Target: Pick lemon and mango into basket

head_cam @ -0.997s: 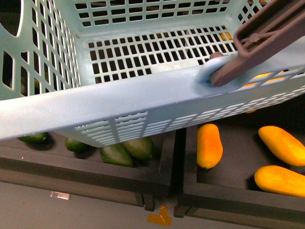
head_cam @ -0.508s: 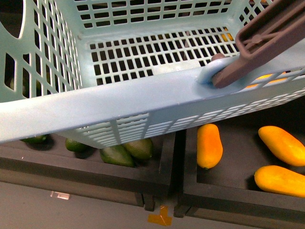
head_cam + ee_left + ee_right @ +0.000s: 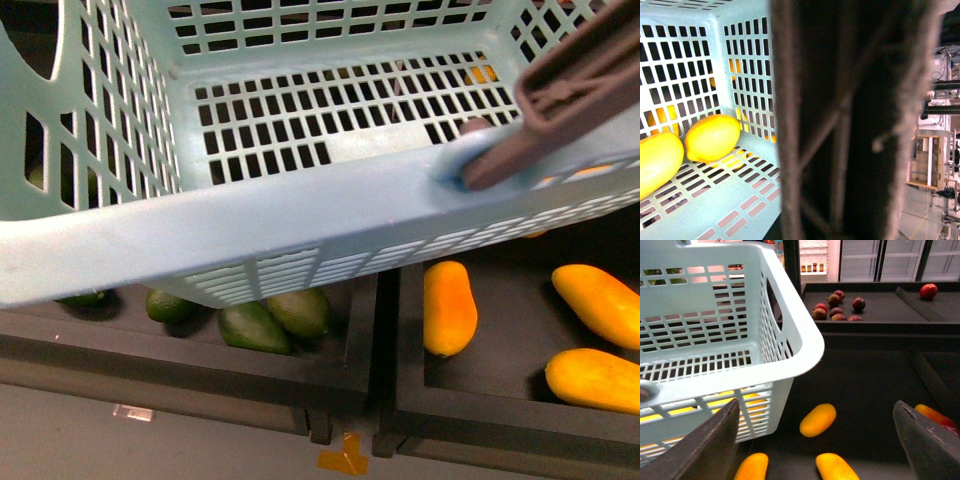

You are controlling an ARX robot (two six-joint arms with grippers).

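Holding station over stock: one light aqua-blue slotted plastic basket [image 3: 300,215], raised above the black trays [image 3: 500,425]. The left gripper's brownish-grey finger fills the left wrist view; that gripper holds the basket by its rim. Inside the basket lies one plump, rounded-oval orange-yellow lemon [image 3: 712,137]. Touching it is a second yellow fruit [image 3: 657,160], cut off at the edge and not identifiable. Dark green oval fruits [image 3: 270,320] lie under the basket's left part. The right gripper [image 3: 815,440] hangs beside the basket's corner, fingers [image 3: 705,440] spread wide and empty. One smooth, elongated orange-yellow mango [image 3: 817,420] lies in the tray below it, between the fingers' lines, long axis slanted across their closing line. I judge the right arm nearer; a wrist turn looks needed before descent.
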